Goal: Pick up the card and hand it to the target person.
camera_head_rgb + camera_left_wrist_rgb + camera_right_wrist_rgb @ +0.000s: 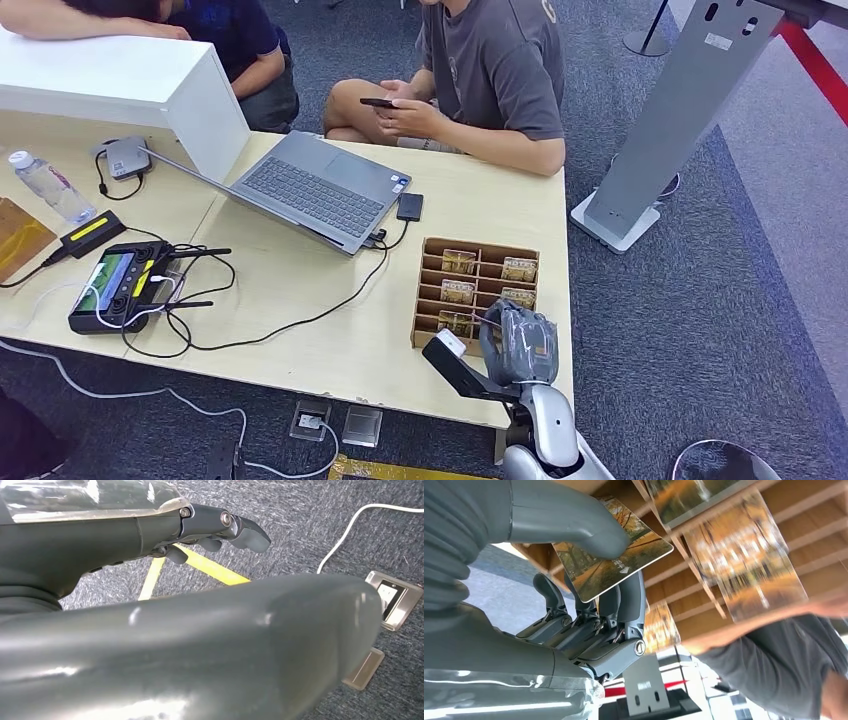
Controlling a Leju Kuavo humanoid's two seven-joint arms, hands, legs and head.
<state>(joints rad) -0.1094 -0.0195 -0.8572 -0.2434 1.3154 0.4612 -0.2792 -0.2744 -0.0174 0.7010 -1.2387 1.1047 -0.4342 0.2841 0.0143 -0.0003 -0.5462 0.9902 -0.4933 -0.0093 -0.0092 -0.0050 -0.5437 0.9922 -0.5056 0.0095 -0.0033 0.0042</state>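
Note:
My right hand hovers over the near right corner of the wooden card rack on the table. In the right wrist view the thumb and fingers of that hand pinch a card printed with an autumn tree scene, lifted clear of the rack's slots. Several similar cards stand in the rack. A person in a grey shirt sits across the table holding a phone. My left hand hangs over the carpet, fingers loosely extended and holding nothing.
A laptop with cables lies mid-table, a handheld controller and a water bottle to the left. A white box stands at the far left. A grey stand rises right of the table. Floor sockets sit below.

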